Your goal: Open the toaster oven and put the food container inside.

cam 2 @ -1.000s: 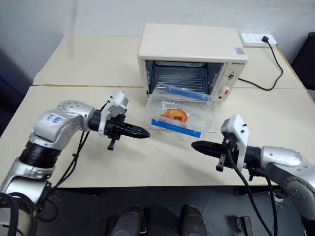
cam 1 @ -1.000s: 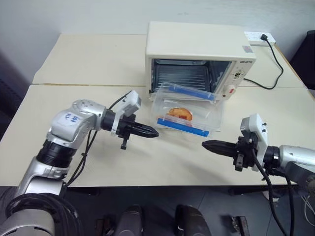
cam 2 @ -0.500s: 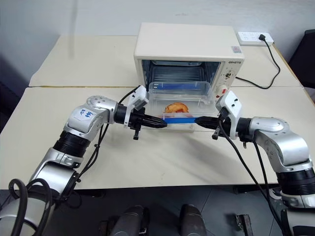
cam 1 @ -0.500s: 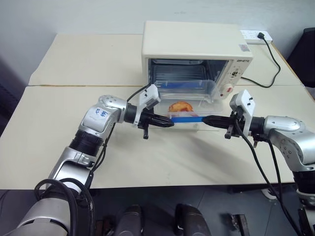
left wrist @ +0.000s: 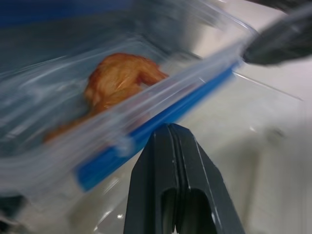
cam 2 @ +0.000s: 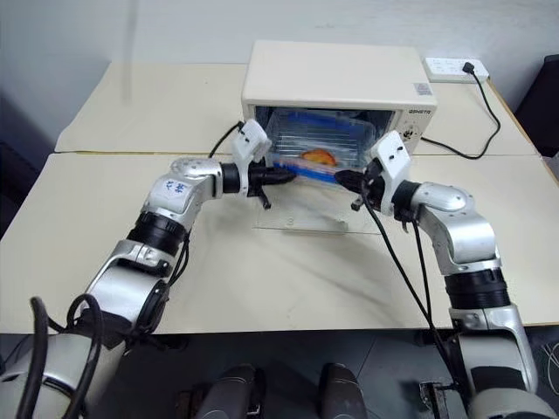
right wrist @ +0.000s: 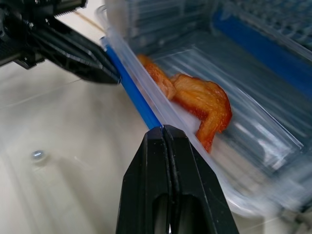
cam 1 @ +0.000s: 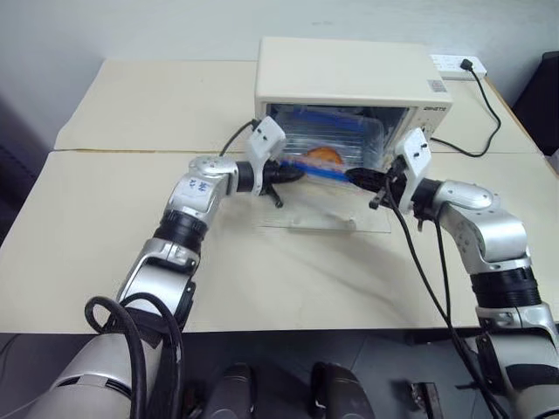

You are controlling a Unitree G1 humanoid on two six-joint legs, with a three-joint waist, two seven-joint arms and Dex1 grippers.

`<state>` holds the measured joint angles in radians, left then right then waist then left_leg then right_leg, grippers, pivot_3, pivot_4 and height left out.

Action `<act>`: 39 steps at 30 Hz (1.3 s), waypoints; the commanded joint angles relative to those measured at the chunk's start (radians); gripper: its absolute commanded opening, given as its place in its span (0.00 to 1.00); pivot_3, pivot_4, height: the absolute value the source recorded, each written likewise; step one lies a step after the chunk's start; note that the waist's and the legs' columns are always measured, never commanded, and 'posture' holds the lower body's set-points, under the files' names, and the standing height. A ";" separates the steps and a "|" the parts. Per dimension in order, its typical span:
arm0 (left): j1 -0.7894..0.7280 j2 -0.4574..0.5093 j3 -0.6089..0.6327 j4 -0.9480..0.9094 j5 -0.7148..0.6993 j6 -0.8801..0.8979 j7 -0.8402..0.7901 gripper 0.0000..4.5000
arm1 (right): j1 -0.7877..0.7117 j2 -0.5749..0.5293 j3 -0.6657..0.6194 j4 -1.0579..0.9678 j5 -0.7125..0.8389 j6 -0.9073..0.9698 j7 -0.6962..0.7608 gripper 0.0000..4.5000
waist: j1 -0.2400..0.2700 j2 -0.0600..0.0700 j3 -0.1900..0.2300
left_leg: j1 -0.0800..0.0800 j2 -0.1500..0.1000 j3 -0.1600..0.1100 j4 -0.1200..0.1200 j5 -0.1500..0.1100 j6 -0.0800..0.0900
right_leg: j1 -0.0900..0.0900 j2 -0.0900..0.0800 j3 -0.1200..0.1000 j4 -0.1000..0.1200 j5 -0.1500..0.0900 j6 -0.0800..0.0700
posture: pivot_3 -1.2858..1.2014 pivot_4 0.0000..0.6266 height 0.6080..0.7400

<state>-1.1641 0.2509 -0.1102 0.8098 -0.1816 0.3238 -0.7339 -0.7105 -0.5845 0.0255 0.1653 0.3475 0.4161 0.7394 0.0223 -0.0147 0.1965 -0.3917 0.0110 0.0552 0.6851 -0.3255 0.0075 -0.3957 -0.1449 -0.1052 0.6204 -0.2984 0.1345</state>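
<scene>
1. The table [cam 1: 105, 244] carries the toaster oven [cam 1: 349, 74] near its far edge.
2. The toaster oven's glass door [cam 1: 325, 218] lies folded down flat on the table.
3. The food container [cam 2: 319, 148] sits partly inside the oven mouth, orange food [right wrist: 197, 100] visible within.
4. The left pincer [left wrist: 170, 134], clenched empty, presses against the container's near blue clip strip [left wrist: 161, 119].
5. The right pincer [right wrist: 163, 134], likewise clenched empty, touches the same strip.

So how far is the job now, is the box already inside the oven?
The oven door is already down. Both shut grippers, left and right, are at the near blue edge of the food box, which sits at the oven mouth, partly inside. Left: getting it fully in.
</scene>
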 commanded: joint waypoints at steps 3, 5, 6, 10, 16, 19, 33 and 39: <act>-0.048 -0.010 0.068 0.030 -0.006 -0.062 0.017 0.00 | -0.032 0.036 -0.059 0.029 -0.047 -0.063 -0.092 0.01 | -0.004 0.000 0.000 | -0.001 0.000 0.000 -0.001 0.000 0.000 | -0.001 0.000 0.000 0.000 0.000 0.000 | 0.52 0.24 1.00; -0.026 0.002 0.078 -0.028 -0.025 -0.030 -0.021 0.00 | -0.006 0.033 -0.070 -0.018 -0.017 -0.043 -0.068 0.01 | -0.004 0.000 0.000 | -0.001 0.000 0.000 -0.001 0.000 0.000 | -0.001 0.000 0.000 0.000 0.000 0.000 | 0.52 0.24 1.00; -0.010 0.011 0.082 -0.067 -0.037 -0.005 -0.044 0.00 | 0.008 0.032 -0.083 -0.045 0.005 -0.025 -0.056 0.01 | -0.004 0.000 0.000 | -0.001 0.000 0.001 -0.001 0.000 0.000 | -0.001 0.000 0.000 0.000 0.000 0.000 | 0.52 0.24 1.00; 0.067 0.053 0.089 -0.237 -0.072 0.094 -0.102 0.00 | 0.060 0.015 -0.121 -0.154 0.102 0.081 -0.001 0.01 | -0.009 0.000 0.000 | -0.001 0.000 0.000 -0.001 0.000 0.000 | -0.001 0.000 0.000 0.001 0.000 0.000 | 0.52 0.24 1.00; 0.139 0.086 0.073 -0.368 -0.070 0.163 -0.117 0.00 | 0.085 0.019 -0.067 -0.137 0.058 0.090 0.025 0.01 | -0.011 0.000 0.000 | 0.000 0.000 0.001 0.000 0.000 0.000 | -0.001 0.000 0.001 0.001 0.000 0.000 | 0.52 0.24 1.00; 0.143 0.096 0.075 -0.405 -0.082 0.191 -0.135 0.00 | 0.029 0.058 -0.058 -0.035 -0.007 0.036 -0.037 0.01 | -0.013 0.000 0.000 | 0.000 0.000 0.001 0.000 0.000 -0.001 | -0.001 0.000 0.001 0.002 0.000 0.000 | 0.52 0.24 1.00; 0.230 0.292 0.159 -0.697 -0.236 0.390 -0.257 0.04 | -0.183 0.147 -0.098 0.338 -0.099 -0.175 -0.129 0.00 | -0.049 0.001 0.000 | 0.000 0.001 -0.002 -0.002 0.001 -0.002 | -0.001 0.000 0.000 0.002 0.000 0.000 | 0.52 0.24 1.00; 0.241 0.443 0.249 -0.807 -0.399 0.544 -0.353 0.40 | 0.050 -0.015 -0.139 -0.106 0.037 0.053 0.035 0.00 | -0.043 0.003 0.002 | 0.000 0.001 -0.003 -0.003 0.001 -0.002 | -0.001 0.000 0.000 0.001 0.000 0.000 | 0.52 0.24 1.00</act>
<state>-0.9110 0.6701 0.0895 0.0515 -0.5276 0.8376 -1.0634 -0.6714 -0.5668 -0.0616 0.1844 0.3290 0.4169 0.7353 -0.0208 -0.0119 0.1981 -0.3926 0.0116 0.0510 0.6822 -0.3248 0.0058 -0.3970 -0.1454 -0.1054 0.6214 -0.2985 0.1344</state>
